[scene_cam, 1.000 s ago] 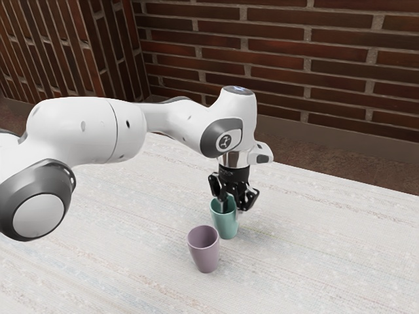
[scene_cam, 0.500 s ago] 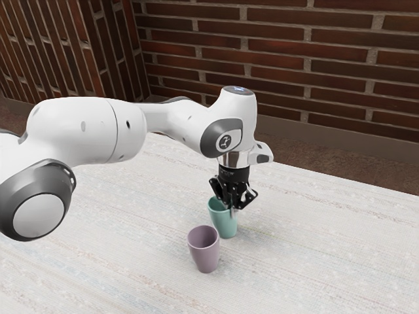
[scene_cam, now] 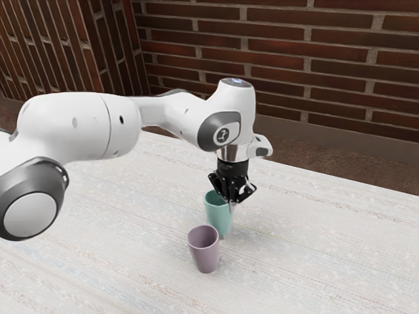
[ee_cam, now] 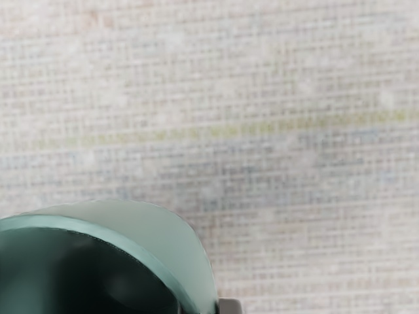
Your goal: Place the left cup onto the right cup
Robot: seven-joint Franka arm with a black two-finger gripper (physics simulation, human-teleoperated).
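1. At the centre of the scene: green cup (scene_cam: 218, 212), mouth up and leaning slightly, gripped at the far side of its rim. Base very low over the weave; hard to tell whether touching the surface or just clear of it.
2. From the wrist camera, right under the hand: dark-mouthed rim of the green cup (ee_cam: 98, 261), with bare cloth-like tabletop beyond.
3. Clamped on that rim: black gripper (scene_cam: 230, 198), one finger inside the cup and the other against the outer wall, pointing straight down from the end of the white arm (scene_cam: 131, 124).
4. Just beside, on the side nearer the exterior camera: purple cup (scene_cam: 203, 247), upright on the table, mouth open, parted from the green cup by a narrow gap and touching nothing else.
5. Judged done so far: approach and grasp, with the hold looking firm enough for a lift. Possibly also the first trace of that lift, though not certain from this angle.
6. Judged left to do:
   - raise the green cup clear of the purple rim
   - carry it across the short gap
   - centre it over the open mouth
   - lower and release
7. No stacking yet, so the task counts as early, with most of it not yet done.
8. Around it all: pale woven table (scene_cam: 327, 248) and, behind, a red brick wall (scene_cam: 294, 52).
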